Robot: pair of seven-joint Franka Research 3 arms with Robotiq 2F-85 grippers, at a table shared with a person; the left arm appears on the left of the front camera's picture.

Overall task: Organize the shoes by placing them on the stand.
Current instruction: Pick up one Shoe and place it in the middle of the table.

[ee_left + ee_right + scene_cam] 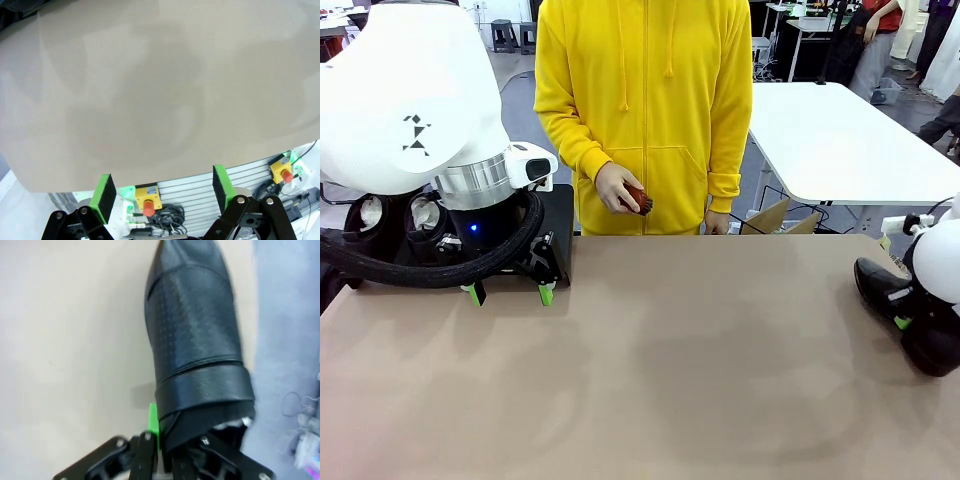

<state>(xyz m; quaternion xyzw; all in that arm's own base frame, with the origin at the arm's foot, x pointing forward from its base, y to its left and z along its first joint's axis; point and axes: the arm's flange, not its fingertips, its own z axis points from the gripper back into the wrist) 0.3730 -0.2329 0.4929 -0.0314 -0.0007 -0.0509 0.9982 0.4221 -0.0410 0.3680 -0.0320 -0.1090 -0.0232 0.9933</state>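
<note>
Table (650, 360): bare tan top between the 2 arms.

Stand (558, 215): black, at the far-left corner of the table. The left arm covers most of it, so I can't tell how much of its top is free. 2 shoes with pale linings (395, 215) look to be sitting there already, partly hidden.

Person at the far edge, hand (618, 185) holding a small dark reddish thing, can't tell what.

Left gripper (507, 292): hanging well above the table in front of the stand, jaws wide apart, nothing between the green pads (106, 192).

Right gripper (903, 322): at the right edge of the table, clamped on a black shoe (880, 283). Wrist view: the fingers pinch the shoe (195, 340) at its open end, by the rim, and the toe points straight away from the gripper, so the long axis runs in line with the fingers. In the front view the toe heads toward the far-left.

Key relation: the stand lies across the full table width from the held shoe, to the left and far side. The left gripper is much nearer the stand but empty. The right arm has the shoe and the long reach. My read: either a cross-table carry or a handoff. Risk is crowding the left arm parked in front of the stand.
</note>
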